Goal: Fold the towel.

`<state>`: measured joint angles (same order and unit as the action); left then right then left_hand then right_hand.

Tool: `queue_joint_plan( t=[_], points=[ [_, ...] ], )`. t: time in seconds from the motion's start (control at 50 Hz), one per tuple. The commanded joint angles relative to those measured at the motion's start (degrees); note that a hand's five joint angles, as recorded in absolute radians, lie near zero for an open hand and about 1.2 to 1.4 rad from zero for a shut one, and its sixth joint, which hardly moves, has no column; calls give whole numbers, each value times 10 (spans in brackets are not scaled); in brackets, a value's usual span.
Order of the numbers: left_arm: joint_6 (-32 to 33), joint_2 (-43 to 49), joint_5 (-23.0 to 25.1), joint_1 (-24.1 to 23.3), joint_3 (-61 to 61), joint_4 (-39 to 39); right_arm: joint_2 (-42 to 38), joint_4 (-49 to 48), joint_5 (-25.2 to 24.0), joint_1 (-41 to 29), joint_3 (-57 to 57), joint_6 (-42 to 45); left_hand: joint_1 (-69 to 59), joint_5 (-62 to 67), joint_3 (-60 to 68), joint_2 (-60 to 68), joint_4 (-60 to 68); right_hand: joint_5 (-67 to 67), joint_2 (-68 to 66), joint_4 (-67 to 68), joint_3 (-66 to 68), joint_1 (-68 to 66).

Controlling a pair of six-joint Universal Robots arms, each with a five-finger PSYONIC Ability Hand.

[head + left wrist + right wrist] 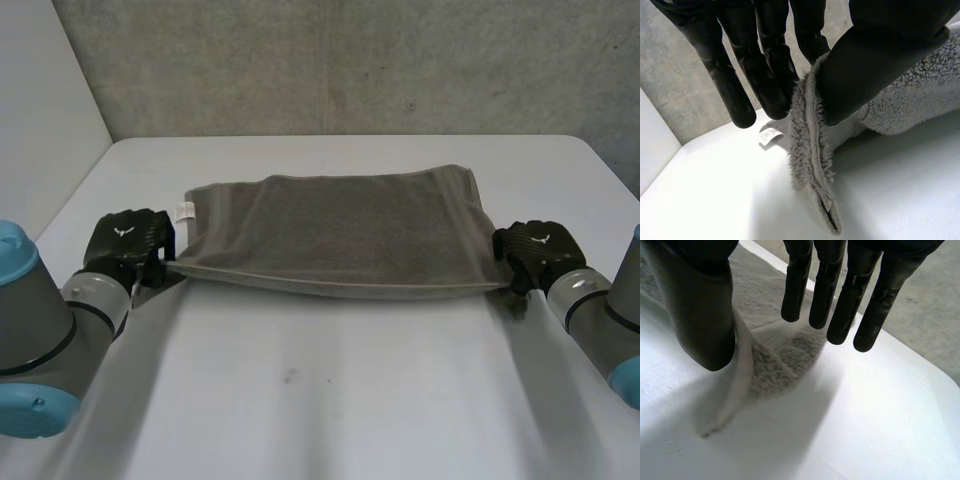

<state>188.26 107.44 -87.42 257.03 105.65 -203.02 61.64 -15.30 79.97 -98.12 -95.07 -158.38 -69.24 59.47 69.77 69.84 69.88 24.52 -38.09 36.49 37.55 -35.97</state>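
A grey towel lies folded across the middle of the table, its near edge stretched and slightly raised between my two hands. My left hand is at the near left corner. In the left wrist view its thumb and fingers pinch the towel's edge, which hangs down to the table. My right hand is at the near right corner. There the towel's hem rises from the table between the thumb and the straight fingers.
A small white label sticks out at the towel's far left corner, also seen past my left fingers. The white table has bare room in front of the towel. A grey wall stands behind the table's far edge.
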Motion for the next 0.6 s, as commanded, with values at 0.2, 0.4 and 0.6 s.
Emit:
queue_joint_plan(
  t=[0.2,0.4,0.6],
  points=[
    [1,-1,3,28,7,0,15,4,9,23,-12,0,-108,105,102,102,101,21,14,2,-9,-7],
    [1,-1,3,26,13,0,17,5,2,21,-14,-1,-108,105,102,102,101,279,-243,259,248,-264],
    [4,-10,4,16,15,9,74,-5,-8,23,-28,8,-108,105,102,102,101,455,-419,435,424,-440]
  ],
)
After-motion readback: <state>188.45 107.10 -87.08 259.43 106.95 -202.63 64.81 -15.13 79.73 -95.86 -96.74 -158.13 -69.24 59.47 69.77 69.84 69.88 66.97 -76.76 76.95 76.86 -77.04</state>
